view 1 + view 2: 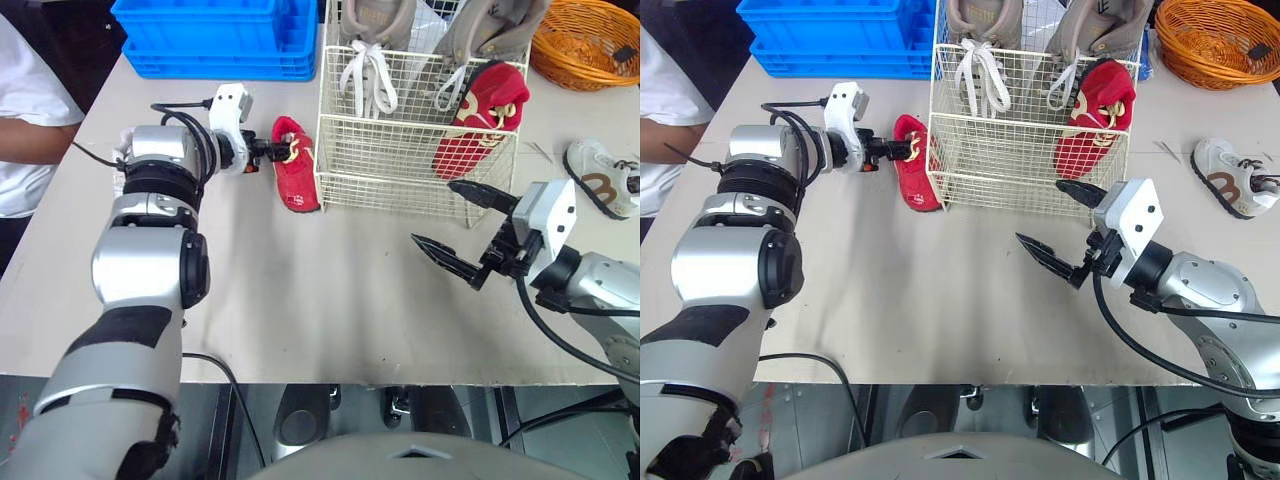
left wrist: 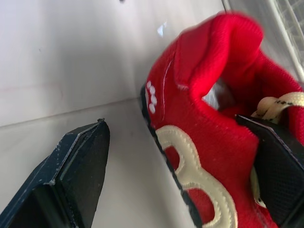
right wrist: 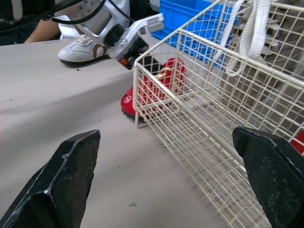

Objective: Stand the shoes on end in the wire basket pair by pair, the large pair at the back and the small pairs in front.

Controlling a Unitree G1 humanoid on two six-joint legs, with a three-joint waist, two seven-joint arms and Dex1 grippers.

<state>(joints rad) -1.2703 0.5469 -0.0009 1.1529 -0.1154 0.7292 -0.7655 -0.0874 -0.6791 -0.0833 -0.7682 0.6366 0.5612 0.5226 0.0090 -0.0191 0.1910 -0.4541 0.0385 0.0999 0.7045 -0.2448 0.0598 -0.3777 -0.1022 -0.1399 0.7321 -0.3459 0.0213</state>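
Observation:
A small red shoe [image 1: 295,165] lies on the table against the left side of the wire basket [image 1: 400,170]. My left gripper [image 1: 272,150] is open at the shoe's heel end, one finger [image 2: 278,171] over the shoe's opening by the lace and the other finger [image 2: 71,175] apart from it on the outside. Its red mate [image 1: 482,118] stands on end in the basket's front right. The large grey pair [image 1: 372,28] stands at the back. My right gripper [image 1: 435,212] hangs open and empty just in front of the basket's right corner.
A small white shoe [image 1: 600,178] lies at the table's right edge, and another white shoe [image 3: 81,49] lies beyond my left arm. A blue crate [image 1: 215,40] stands at the back left and an orange wicker basket [image 1: 590,40] at the back right. A person in a white shirt [image 1: 25,110] sits at the left.

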